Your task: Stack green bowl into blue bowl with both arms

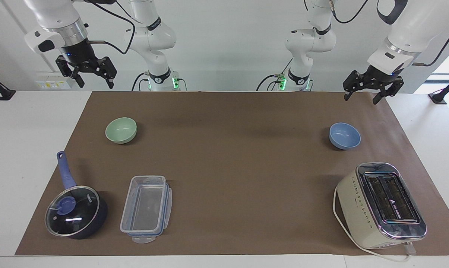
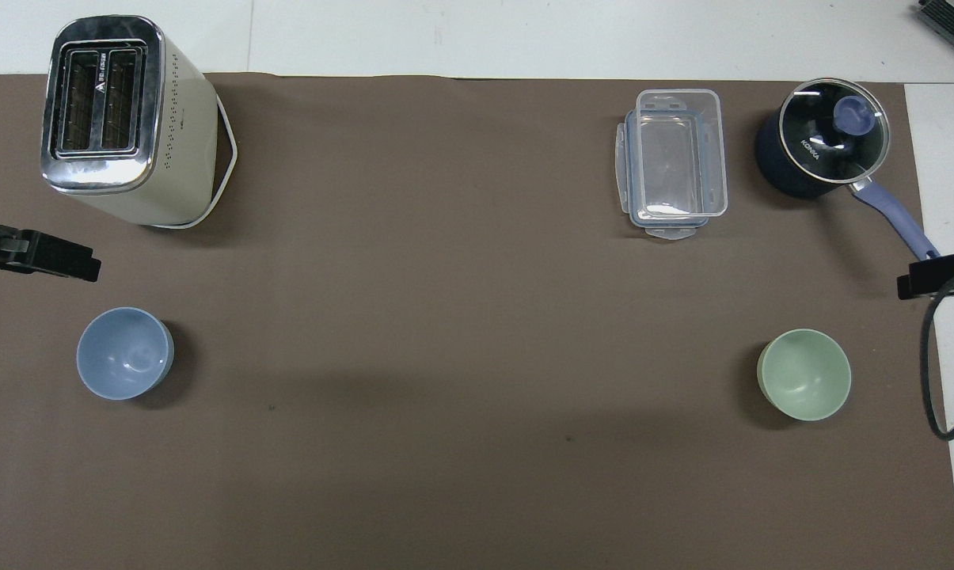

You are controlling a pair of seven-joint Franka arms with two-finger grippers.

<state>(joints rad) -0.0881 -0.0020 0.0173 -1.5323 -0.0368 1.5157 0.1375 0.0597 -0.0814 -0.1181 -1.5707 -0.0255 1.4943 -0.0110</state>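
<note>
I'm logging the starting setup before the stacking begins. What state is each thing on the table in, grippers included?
green bowl: upright, empty, on the mat.
blue bowl: upright, empty, on the mat.
saucepan: glass lid on.
plastic container: open, empty, resting on its lid.
toaster: slots empty.
left gripper: raised, open, holding nothing.
right gripper: raised, open, holding nothing.
</note>
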